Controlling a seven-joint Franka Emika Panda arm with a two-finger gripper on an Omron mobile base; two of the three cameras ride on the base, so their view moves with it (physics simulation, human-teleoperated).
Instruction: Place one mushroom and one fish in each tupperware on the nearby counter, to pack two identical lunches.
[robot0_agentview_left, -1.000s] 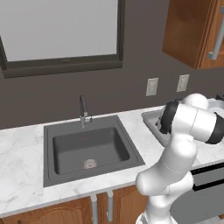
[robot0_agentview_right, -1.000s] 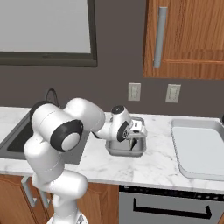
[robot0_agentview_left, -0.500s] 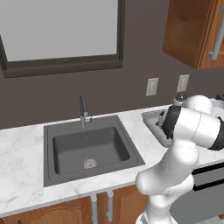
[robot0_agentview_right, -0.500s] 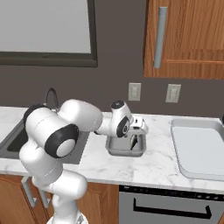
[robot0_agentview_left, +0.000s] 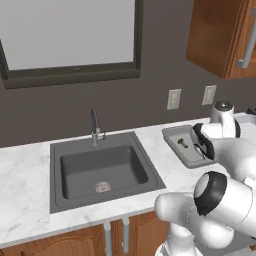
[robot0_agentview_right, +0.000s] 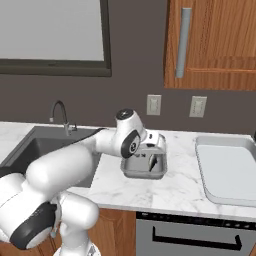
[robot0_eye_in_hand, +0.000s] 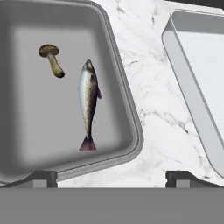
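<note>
fish (robot0_eye_in_hand: 88, 104) (beside mushroom (robot0_eye_in_hand: 52, 59)) in tupperware (robot0_eye_in_hand: 129, 105)

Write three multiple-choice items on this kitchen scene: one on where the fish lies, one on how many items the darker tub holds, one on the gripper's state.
1. Where is the fish?
A. in the sink
B. in the darker tub
C. on the bare counter

2. How many items lie in the darker tub?
A. none
B. two
C. four

3. The gripper is:
A. open and holding nothing
B. shut on the fish
C. shut on the mushroom

Answers: 1 B, the fish rests on the tub's floor; 2 B, a mushroom and a fish; 3 A, its tips stand wide apart above the tub.
</note>
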